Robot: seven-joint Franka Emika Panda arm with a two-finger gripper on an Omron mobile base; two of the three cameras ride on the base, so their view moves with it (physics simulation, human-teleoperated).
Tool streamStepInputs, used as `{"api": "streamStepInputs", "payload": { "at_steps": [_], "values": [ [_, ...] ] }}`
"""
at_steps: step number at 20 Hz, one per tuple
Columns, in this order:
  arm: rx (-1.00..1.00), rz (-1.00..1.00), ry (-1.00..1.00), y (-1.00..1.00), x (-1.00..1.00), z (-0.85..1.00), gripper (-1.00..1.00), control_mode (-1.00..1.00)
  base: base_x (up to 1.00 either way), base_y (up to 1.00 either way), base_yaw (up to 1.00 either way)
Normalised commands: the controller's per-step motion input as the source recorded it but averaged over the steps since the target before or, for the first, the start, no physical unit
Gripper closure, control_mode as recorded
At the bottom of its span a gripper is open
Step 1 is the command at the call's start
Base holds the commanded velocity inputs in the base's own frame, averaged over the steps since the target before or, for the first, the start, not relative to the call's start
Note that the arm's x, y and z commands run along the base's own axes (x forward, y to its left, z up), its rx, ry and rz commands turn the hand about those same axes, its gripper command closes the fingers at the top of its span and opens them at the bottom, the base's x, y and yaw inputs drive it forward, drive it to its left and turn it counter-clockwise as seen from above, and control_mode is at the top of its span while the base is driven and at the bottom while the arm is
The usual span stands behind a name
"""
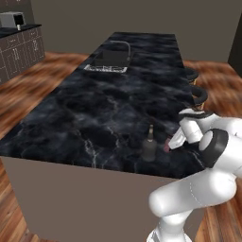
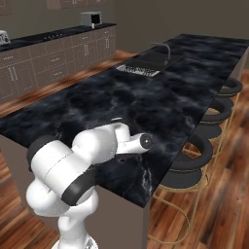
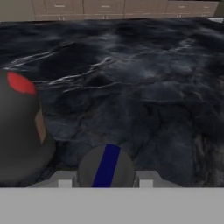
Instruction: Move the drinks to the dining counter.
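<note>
The dining counter [image 1: 94, 108] is a long black marble island, and its near right corner lies under my hand. A dark glass bottle [image 1: 150, 146] with a narrow neck stands upright there. In the hand view the bottle [image 3: 19, 140] looms close on the left, with a red patch and a tan label. My gripper [image 1: 171, 144] sits just right of it, low over the marble. Its jaws are shut on a small can [image 3: 106, 166], grey-topped with a blue stripe. The can [image 1: 166, 147] shows as a reddish spot beside the bottle. I cannot tell whether the can touches the counter.
An inset sink [image 1: 111, 59] with a faucet lies around the middle of the island's length. Dark stools [image 2: 194, 155] line its right side. A separate worktop with brown cabinets and a grey toaster oven [image 2: 91, 18] runs along the left wall. The island's near edge is right below my arm.
</note>
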Motion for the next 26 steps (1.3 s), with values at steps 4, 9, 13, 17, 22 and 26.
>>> {"api": "streamStepInputs", "payload": {
  "at_steps": [4,9,13,17,22,26],
  "values": [
    [0.0,0.0,0.0,0.0,0.13,-0.19,1.0,-1.0,0.0,0.0,0.0],
    [0.0,0.0,0.0,0.0,0.07,-0.22,1.0,-1.0,0.0,0.0,0.0],
    [0.0,0.0,0.0,0.0,0.0,-0.3,-1.0,-1.0,0.0,0.0,0.0],
    [0.0,0.0,0.0,0.08,0.0,-0.33,-1.0,-1.0,0.0,0.0,0.0],
    [0.0,0.0,-0.03,0.19,-0.04,-0.28,-1.0,-1.0,0.0,0.0,0.0],
    [0.0,0.0,-0.04,0.11,-0.08,-0.18,-1.0,-1.0,0.0,0.0,0.0]
  ]
}}
